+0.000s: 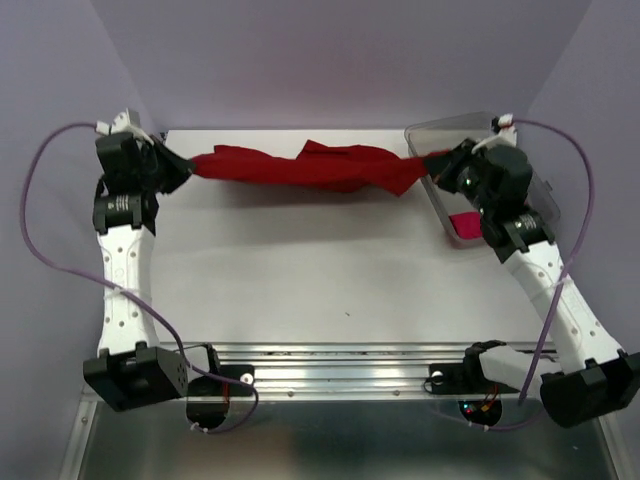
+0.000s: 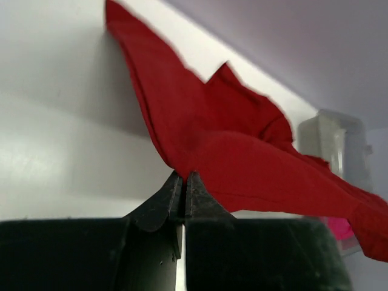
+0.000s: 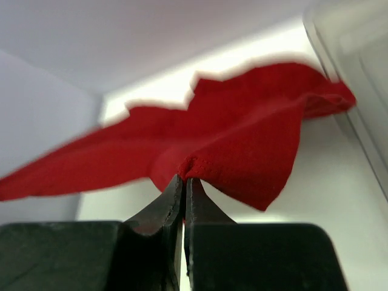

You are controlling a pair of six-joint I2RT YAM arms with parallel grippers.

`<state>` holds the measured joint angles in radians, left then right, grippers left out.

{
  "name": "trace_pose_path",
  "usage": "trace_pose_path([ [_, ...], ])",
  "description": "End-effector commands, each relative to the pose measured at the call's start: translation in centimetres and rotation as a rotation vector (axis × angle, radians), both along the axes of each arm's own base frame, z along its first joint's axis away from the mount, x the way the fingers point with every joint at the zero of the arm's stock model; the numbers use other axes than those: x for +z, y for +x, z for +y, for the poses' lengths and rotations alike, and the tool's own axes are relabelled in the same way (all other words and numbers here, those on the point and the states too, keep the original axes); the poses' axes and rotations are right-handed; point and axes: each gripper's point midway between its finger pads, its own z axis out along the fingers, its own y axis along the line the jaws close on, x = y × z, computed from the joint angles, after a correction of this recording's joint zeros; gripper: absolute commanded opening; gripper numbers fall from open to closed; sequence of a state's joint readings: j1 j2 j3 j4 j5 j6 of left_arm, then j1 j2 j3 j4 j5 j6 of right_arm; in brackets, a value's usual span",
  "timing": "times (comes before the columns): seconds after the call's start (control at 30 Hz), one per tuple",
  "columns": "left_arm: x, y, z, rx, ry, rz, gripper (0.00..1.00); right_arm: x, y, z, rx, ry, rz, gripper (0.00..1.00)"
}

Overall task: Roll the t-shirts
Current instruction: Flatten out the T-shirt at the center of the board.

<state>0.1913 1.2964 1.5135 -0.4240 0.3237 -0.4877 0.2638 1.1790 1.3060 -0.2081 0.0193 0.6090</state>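
The left gripper (image 2: 183, 180) and right gripper (image 3: 183, 182) each pinch an end of the red shirt (image 1: 310, 168), stretched between them from ten to two o'clock over the white table (image 1: 300, 270). This looks like the spreading step, and next the shirt needs laying flat and taut before rolling. The pink roll (image 1: 464, 224) sits in the bin (image 1: 455, 132) at two o'clock, with lilac walls (image 1: 330, 60) around.

- Table (image 1: 330, 270): white and matte, it spreads before me from the near edge to the back wall. One small dark speck sits toward its near side.
- Bin (image 1: 450, 130): clear plastic with rounded corners, at the table's far corner on my right, close to the side wall.
- Walls (image 1: 330, 60): plain pale purple, closing me in at the back and on both sides.
- Rail (image 1: 340, 362): silvery, grooved metal, running left to right along the table's near edge.
- Sheet (image 1: 340, 445): dull grey metal, just nearer than the rail.
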Motion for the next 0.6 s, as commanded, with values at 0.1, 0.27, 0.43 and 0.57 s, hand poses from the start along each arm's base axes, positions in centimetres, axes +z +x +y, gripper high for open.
trace_pose_path([
  [0.1, -14.2, -7.8, 0.1, 0.095, -0.024, 0.265, 0.0, -19.8, -10.2, 0.7, 0.129, 0.038, 0.454, 0.01],
  [0.27, -21.8, -11.1, -0.7, 0.128, -0.106, 0.476, 0.53, -26.8, -16.5, -0.2, 0.069, 0.161, 0.693, 0.39],
  [0.43, -22.9, -11.9, 0.5, 0.216, -0.089, 0.547, 0.72, -26.7, -18.2, -3.6, -0.088, 0.049, 0.765, 0.63],
  [0.57, -23.8, -12.8, 2.0, 0.314, -0.06, 0.598, 0.7, -26.3, -17.8, -5.5, -0.167, -0.046, 0.783, 0.63],
])
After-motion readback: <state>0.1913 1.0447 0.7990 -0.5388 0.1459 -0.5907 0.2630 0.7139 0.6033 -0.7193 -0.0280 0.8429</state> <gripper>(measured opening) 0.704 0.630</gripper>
